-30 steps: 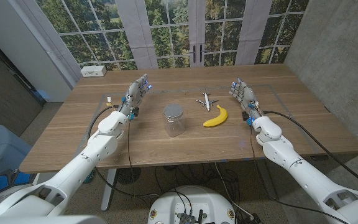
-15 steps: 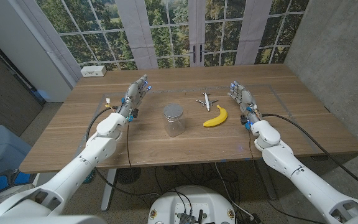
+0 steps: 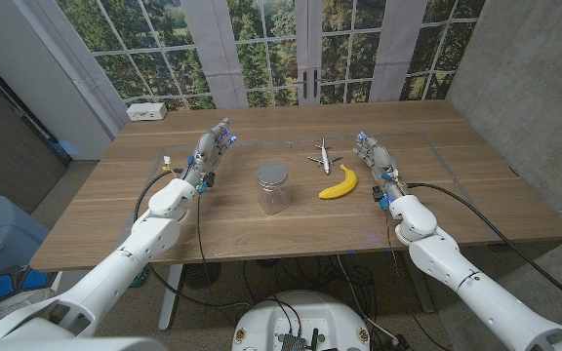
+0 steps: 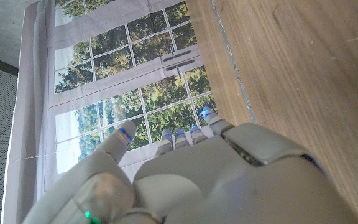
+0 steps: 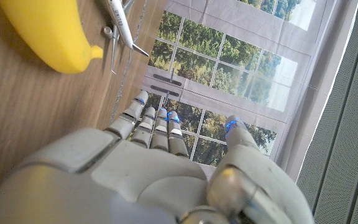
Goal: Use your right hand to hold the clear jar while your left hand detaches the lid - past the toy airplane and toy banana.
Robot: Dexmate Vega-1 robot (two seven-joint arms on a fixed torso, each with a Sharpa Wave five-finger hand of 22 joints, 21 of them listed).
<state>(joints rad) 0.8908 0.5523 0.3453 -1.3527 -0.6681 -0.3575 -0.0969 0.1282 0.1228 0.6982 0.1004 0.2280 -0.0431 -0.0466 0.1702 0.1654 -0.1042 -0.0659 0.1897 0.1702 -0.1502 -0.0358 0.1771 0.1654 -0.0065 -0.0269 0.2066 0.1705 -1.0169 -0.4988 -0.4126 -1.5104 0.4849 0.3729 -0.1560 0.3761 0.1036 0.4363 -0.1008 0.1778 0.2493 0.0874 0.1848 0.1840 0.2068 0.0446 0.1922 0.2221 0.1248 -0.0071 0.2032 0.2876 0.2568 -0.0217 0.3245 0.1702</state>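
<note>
The clear jar (image 3: 272, 189) with a silver lid (image 3: 271, 175) stands upright near the middle of the table. To its right lies the yellow toy banana (image 3: 339, 181) (image 5: 50, 32), with the small white toy airplane (image 3: 323, 156) (image 5: 120, 23) just behind it. My left hand (image 3: 212, 150) (image 4: 185, 174) is open, left of the jar and clear of it, fingers pointing away. Open too, my right hand (image 3: 374, 158) (image 5: 148, 168) stands just right of the banana, fingers extended, not touching it.
A white box (image 3: 147, 111) sits at the table's far left corner. A small pale object (image 3: 169, 157) lies left of my left hand. Windows and curtains stand behind the wooden table (image 3: 291, 226).
My right hand has drifted left, toward the banana. The left hand, jar, banana and airplane have stayed put.
</note>
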